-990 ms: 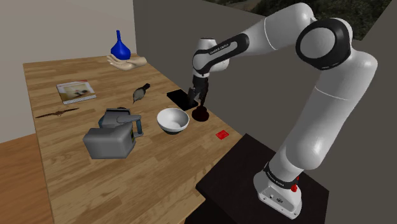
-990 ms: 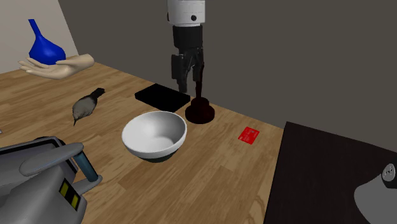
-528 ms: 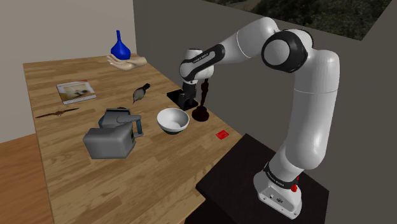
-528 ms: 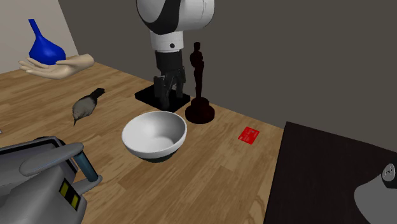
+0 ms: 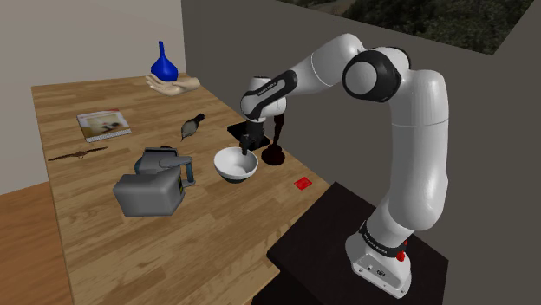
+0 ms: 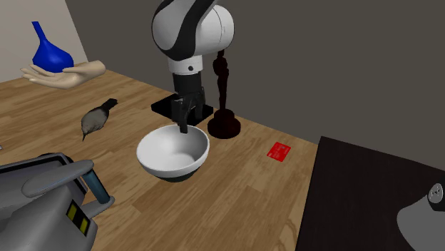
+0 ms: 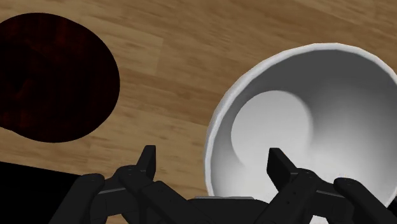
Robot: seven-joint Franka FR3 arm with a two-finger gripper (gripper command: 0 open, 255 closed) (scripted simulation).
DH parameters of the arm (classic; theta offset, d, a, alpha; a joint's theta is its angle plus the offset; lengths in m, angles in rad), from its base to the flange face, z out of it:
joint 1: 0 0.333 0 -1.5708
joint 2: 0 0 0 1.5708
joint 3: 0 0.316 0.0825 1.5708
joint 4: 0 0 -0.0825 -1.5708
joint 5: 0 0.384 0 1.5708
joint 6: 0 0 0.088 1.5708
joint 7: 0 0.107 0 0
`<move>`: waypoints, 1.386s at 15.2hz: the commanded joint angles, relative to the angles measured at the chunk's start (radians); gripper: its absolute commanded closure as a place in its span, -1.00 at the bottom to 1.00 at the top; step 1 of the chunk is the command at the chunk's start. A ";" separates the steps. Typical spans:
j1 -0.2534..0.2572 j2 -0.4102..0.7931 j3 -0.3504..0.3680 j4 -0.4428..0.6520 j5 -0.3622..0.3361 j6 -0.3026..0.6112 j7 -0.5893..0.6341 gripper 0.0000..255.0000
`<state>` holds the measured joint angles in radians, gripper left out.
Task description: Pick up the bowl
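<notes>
Just left of the dark statuette [image 6: 225,127] in the second exterior view, your white bowl [image 6: 173,151] sits upright. The gripper [image 7: 211,154] hangs spread, straddling its far rim, clasping nothing. Pinch that rim: it looks rigid, light, probably slick.

Gripper [image 7: 211,154] fingers stand apart, straddling the rim of the white bowl [image 7: 299,114]: one finger over the bowl's inside, the other over the wooden table [image 7: 172,70]. A dark round base [image 7: 54,83] sits near the bowl, not touching it.
</notes>
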<state>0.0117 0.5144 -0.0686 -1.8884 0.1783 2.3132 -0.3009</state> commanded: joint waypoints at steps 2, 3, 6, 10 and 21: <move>0.000 0.014 0.002 0.001 0.002 0.013 -0.002 -1.00; -0.001 0.013 0.001 0.000 0.002 0.013 -0.003 1.00; -0.001 0.013 0.001 0.001 0.002 0.013 -0.003 1.00; -0.001 0.013 0.001 0.001 0.002 0.012 -0.003 1.00; 0.005 -0.068 -0.007 0.009 -0.013 -0.076 0.015 1.00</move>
<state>0.0155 0.4543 -0.0748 -1.8826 0.1667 2.2478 -0.2885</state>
